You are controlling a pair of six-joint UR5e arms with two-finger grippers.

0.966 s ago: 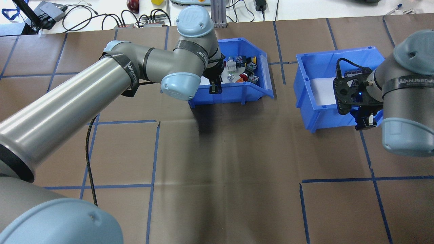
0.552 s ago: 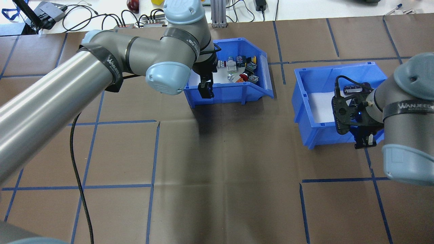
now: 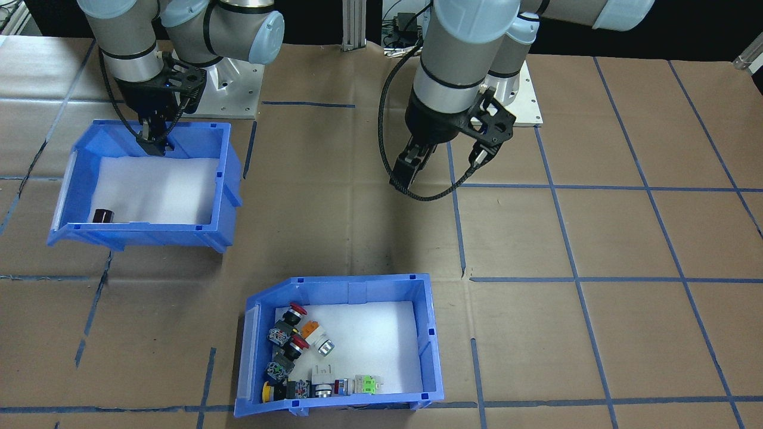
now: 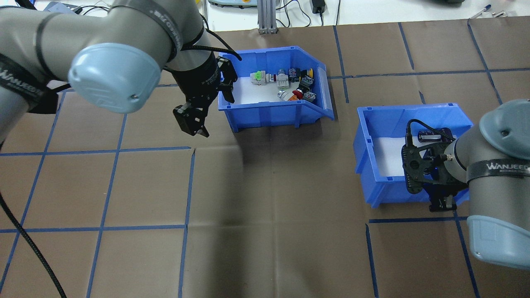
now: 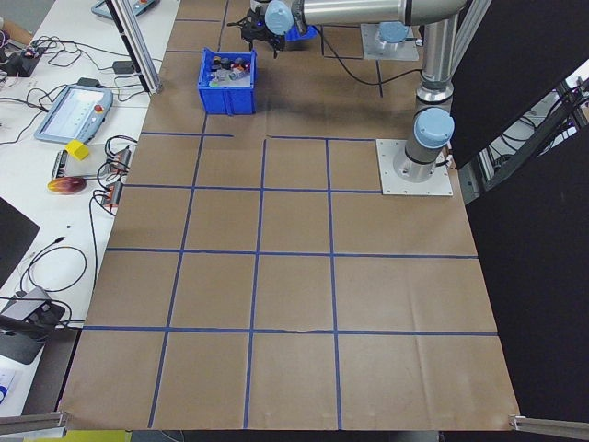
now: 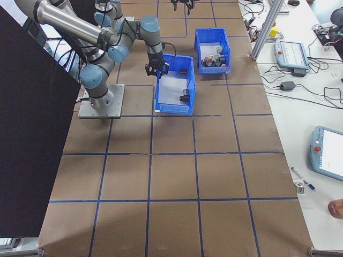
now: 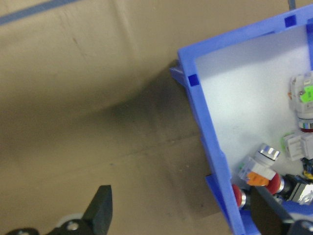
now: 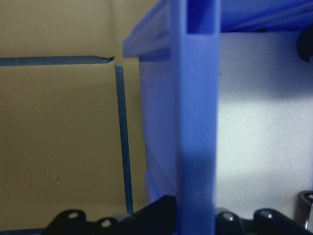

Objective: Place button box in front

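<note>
The button box [image 4: 275, 89] sits in the upper middle of the overhead frame, on the brown paper near the far edge of the table, its coloured switches heaped toward its right end and the white foam bare at the left. The left gripper [image 4: 191, 120] hangs just off the box's left end, above the paper and touching nothing; its wrist camera shows the fingers spread with bare paper and the box's blue wall between them and the box's blue corner off to the right. So the box lies to the right of those fingers, long axis running left to right across the frame, and this is plainly the nearer arm. Over at the lower right, the right gripper [image 4: 441, 203] straddles the near wall of the other blue bin [image 4: 364, 140], fingers pinched on that wall by the look of its wrist view. I'd judge the button box is set down and the left arm free of it.
</note>
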